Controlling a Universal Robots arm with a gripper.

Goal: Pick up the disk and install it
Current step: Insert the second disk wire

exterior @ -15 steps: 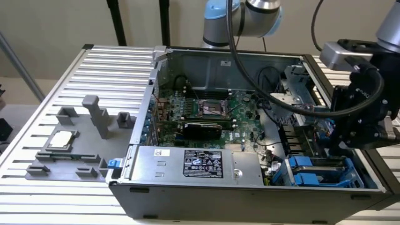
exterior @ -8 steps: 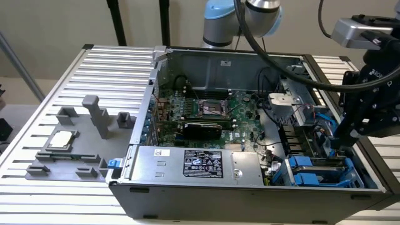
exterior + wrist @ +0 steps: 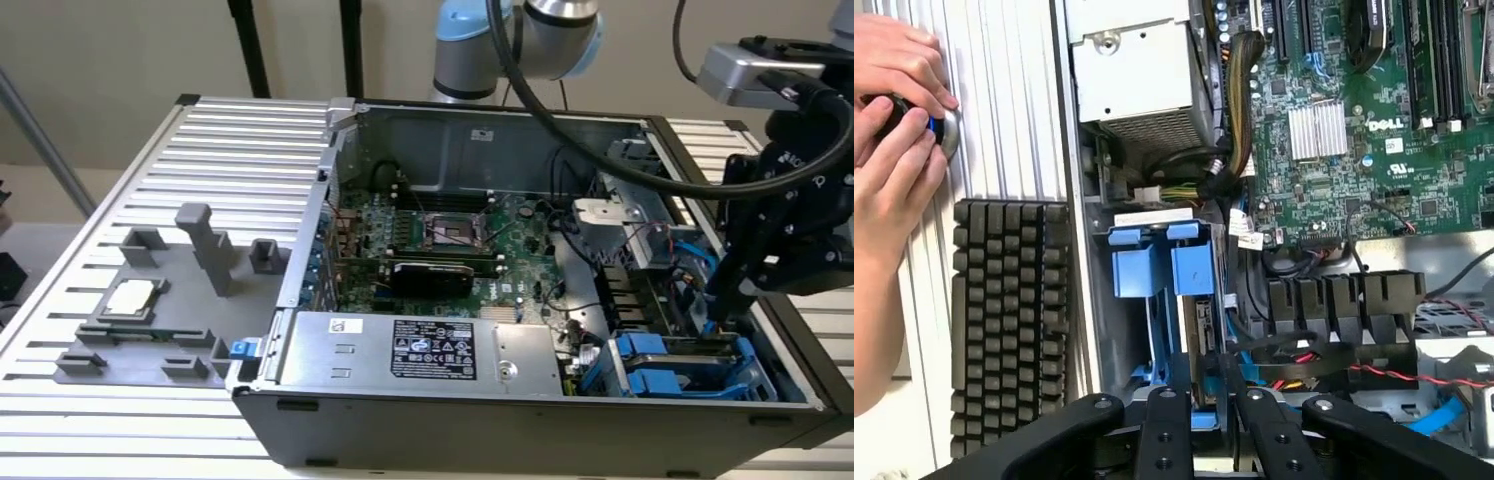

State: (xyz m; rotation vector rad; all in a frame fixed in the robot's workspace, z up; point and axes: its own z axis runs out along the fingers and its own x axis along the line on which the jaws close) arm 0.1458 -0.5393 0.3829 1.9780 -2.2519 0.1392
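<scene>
The disk stands on edge, a grey metal slab with bright blue rails, partly lowered into a slot of the blue drive cage at the front corner of the open computer case. My gripper is directly over it, its black fingers pressed against both faces, shut on the disk. In the exterior view the gripper reaches down into the cage at the exterior view's right, and the disk's lower part is hidden inside it.
Red, black and blue cables run close beside the cage. The motherboard and power supply occupy the case. A person's hands and a keyboard lie beside the case. A grey fixture holding a processor chip sits on the slatted table.
</scene>
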